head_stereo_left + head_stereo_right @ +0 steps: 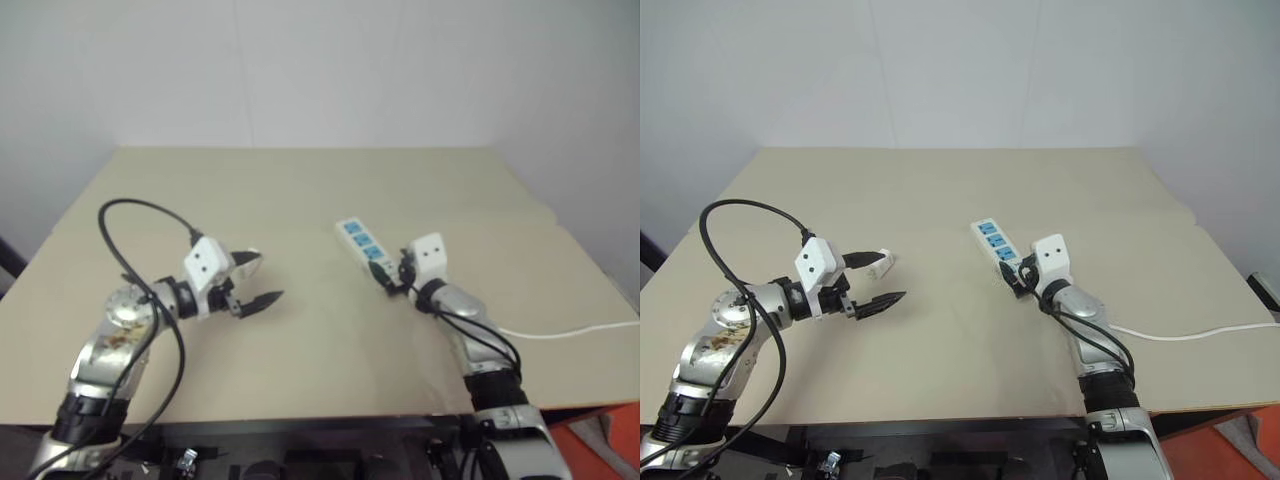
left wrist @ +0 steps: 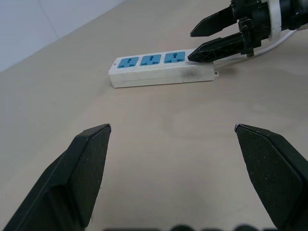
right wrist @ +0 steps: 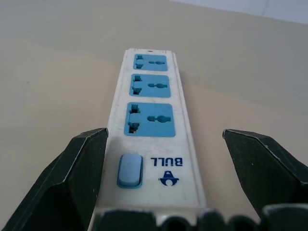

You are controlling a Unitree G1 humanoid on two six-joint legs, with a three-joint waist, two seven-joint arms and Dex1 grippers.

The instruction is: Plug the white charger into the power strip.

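The power strip (image 1: 362, 243) lies flat mid-desk, its long axis slanting away, switch end (cord (image 1: 560, 331) trailing off right) nearest the right gripper (image 3: 161, 168), whose released fingers straddle that end. The white charger (image 1: 881, 264) sits well left of the strip, by the spread, empty left gripper (image 1: 876, 282). Bare desk (image 1: 300, 190) lies beyond the strip.

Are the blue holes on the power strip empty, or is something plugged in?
Empty. All three blue sockets on the power strip are bare, and the white charger lies apart on the table.
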